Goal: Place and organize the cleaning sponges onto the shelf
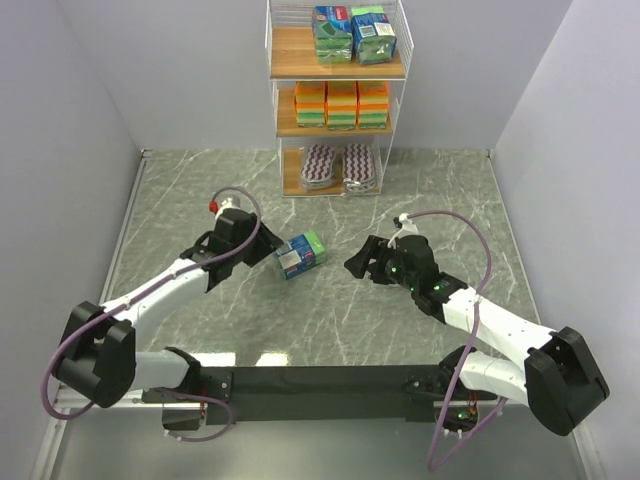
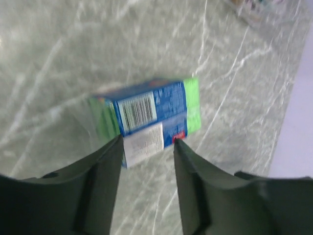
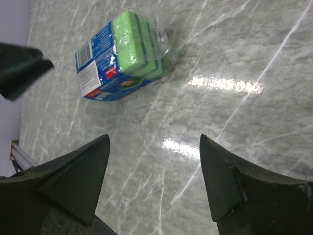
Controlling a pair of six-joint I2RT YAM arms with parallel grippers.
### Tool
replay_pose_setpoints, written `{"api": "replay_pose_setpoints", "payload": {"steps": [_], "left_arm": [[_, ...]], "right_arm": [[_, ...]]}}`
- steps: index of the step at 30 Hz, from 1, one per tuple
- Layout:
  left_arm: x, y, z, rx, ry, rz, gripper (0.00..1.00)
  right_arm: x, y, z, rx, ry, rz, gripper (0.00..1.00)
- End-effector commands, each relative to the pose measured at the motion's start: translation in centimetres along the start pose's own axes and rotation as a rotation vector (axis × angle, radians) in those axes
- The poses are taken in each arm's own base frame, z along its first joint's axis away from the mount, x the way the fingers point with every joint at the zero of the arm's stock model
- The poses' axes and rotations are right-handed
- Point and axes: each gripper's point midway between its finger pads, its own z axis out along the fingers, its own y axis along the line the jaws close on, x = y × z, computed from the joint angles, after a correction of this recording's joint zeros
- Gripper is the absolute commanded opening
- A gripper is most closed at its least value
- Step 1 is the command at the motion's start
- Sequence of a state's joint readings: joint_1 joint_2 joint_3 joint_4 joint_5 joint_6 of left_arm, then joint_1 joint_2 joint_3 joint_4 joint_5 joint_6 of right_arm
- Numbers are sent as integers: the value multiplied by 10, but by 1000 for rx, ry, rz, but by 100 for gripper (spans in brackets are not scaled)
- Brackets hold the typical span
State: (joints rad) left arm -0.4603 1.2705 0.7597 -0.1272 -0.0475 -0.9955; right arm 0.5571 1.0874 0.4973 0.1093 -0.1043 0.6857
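Both arms are stretching forward from the near edge, elbows bent, wrists angling inward over the grey marbled tabletop (image 1: 200, 180). At the far edge the shelf (image 1: 290, 50) is standing with sponges sitting on all three tiers. Left fingers (image 1: 266, 254) are standing parted, just short of the blue-green sponge pack (image 1: 300, 254), which is lying mid-tabletop. Right fingers (image 1: 353, 265) are gaping wide, hovering apart from it.
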Motion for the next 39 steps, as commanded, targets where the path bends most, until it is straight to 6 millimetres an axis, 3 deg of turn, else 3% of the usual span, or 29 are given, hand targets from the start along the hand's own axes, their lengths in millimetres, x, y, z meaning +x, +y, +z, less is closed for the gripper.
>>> {"api": "replay_pose_setpoints", "payload": {"steps": [1,2,8,22,32,39], "left_arm": [[-8,-34,-12,95,-71,-99,53],[-7,-34,-11,88,-66,-91,58],[-5,-17,1,0,-71,-68,60],[22,-6,16,-5,16,-93,52],[35,6,29,-39,39,-81,53],[26,7,11,-49,-10,-79,56]], "right_arm": [[-5,-4,0,20,-23,-12,81],[-5,-4,-1,18,-23,-13,81],[-5,-7,-5,28,-38,-2,81],[-3,-13,-5,49,-36,11,82],[-3,-14,-5,52,-36,18,81],[-2,-17,-9,57,-46,18,82]]}}
